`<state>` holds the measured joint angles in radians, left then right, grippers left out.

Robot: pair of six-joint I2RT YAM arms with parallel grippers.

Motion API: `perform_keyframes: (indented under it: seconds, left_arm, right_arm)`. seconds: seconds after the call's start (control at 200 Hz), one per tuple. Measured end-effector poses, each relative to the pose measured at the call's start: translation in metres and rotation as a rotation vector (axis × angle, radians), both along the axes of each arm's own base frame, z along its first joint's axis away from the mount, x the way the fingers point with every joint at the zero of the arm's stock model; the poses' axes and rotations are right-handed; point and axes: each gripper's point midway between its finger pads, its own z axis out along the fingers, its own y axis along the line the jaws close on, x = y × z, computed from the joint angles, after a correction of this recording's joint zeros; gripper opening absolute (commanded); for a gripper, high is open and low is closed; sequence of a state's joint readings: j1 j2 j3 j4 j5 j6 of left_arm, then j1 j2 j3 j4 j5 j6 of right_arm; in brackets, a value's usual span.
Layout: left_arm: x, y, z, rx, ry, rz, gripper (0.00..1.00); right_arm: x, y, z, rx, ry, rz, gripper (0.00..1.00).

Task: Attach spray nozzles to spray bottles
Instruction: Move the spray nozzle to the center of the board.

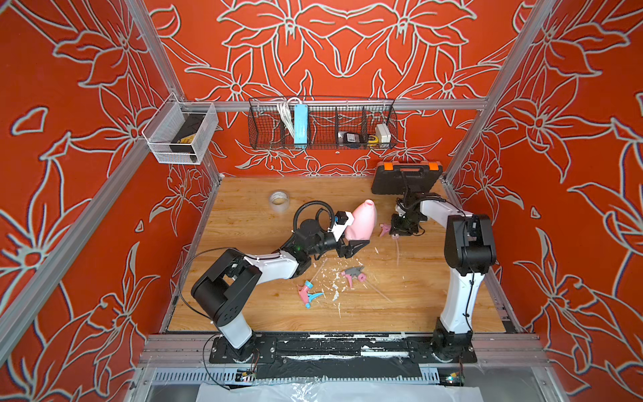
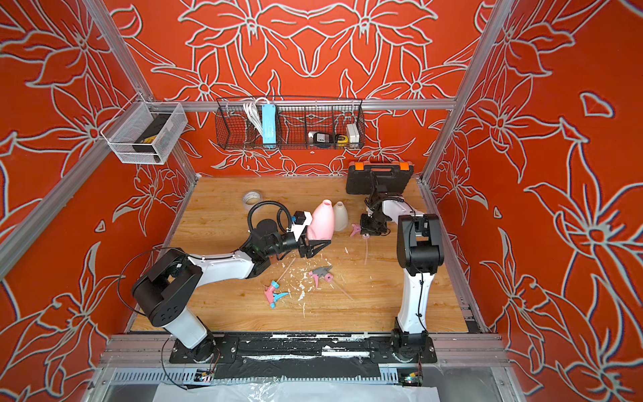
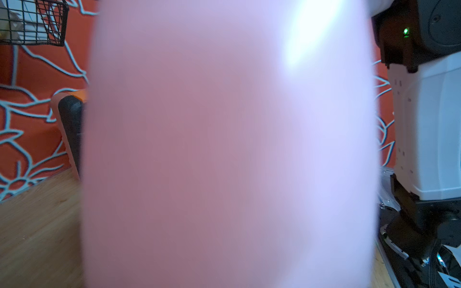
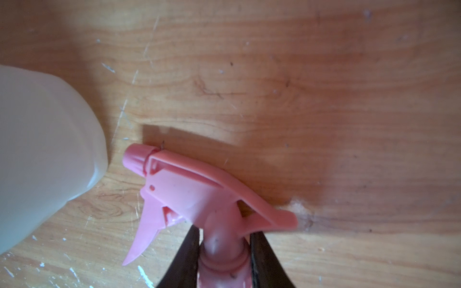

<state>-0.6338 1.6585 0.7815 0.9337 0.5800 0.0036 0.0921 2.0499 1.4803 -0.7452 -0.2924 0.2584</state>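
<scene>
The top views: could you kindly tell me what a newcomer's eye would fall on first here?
The red floral walls dominate. At mid-table, the left gripper holds the opaque pink bottle. To its right, the right gripper straddles the neck of the all-pink spray nozzle, which lies on the wooden table.

A robotics lab cell: aluminium framing (image 1: 435,103) and red flower-patterned walls (image 1: 348,52) box in a wooden tabletop (image 1: 417,306); a wire basket (image 1: 323,118) of power gear hangs behind; a tool case (image 1: 405,177) stands at its far right corner.
</scene>
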Motion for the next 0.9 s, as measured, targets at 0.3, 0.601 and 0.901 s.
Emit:
perform_keyframes:
  seconds: [0.3, 0.601, 0.901]
  left_arm:
    - [-0.002, 0.002, 0.005, 0.009, -0.009, 0.003, 0.59]
    - [-0.002, 0.002, 0.006, 0.006, -0.007, 0.003, 0.58]
    - [-0.003, 0.004, 0.006, 0.007, -0.007, 0.01, 0.59]
  right_arm:
    - [-0.022, 0.001, 0.01, 0.03, -0.016, -0.044, 0.2]
    - [-0.021, 0.001, 0.044, 0.045, -0.117, -0.057, 0.2]
    - [-0.035, -0.001, 0.011, 0.029, -0.04, -0.059, 0.34]
